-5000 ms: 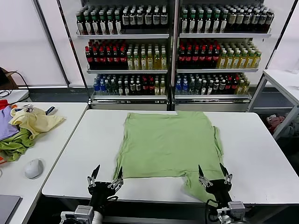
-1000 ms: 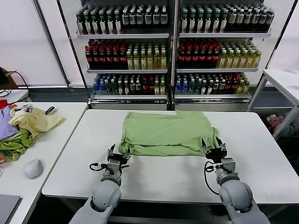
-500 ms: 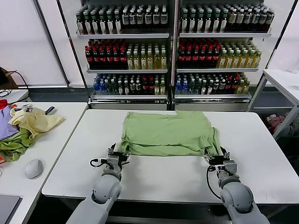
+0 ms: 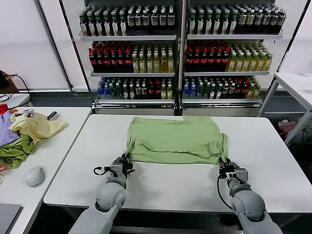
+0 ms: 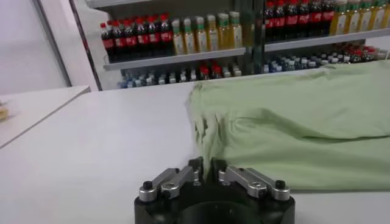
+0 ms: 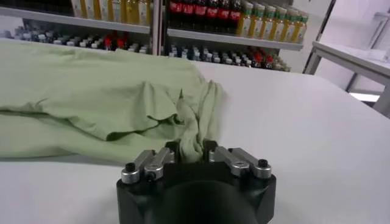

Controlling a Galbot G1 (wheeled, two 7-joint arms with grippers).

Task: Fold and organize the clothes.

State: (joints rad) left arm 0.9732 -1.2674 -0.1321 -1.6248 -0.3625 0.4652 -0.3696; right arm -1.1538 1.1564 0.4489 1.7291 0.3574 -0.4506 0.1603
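White counter (image 4: 273, 146) carried light green shirt (image 4: 175, 139), folded into wide band across its middle, near edge doubled over. Shirt lay between both grippers. Left gripper (image 4: 124, 163) sat low at shirt's near left corner, fingers (image 5: 196, 168) pinched on bunched fabric. Right gripper (image 4: 225, 165) sat at near right corner, fingers (image 6: 172, 149) likewise clamped on gathered cloth fold.

shirt front: we can't see the collar, buttons or print on the light green soft-fabric shirt (image 4: 176, 139), it's folded over itself
left wrist view: shirt runs off the picture's edge
bottle labels: too small to read
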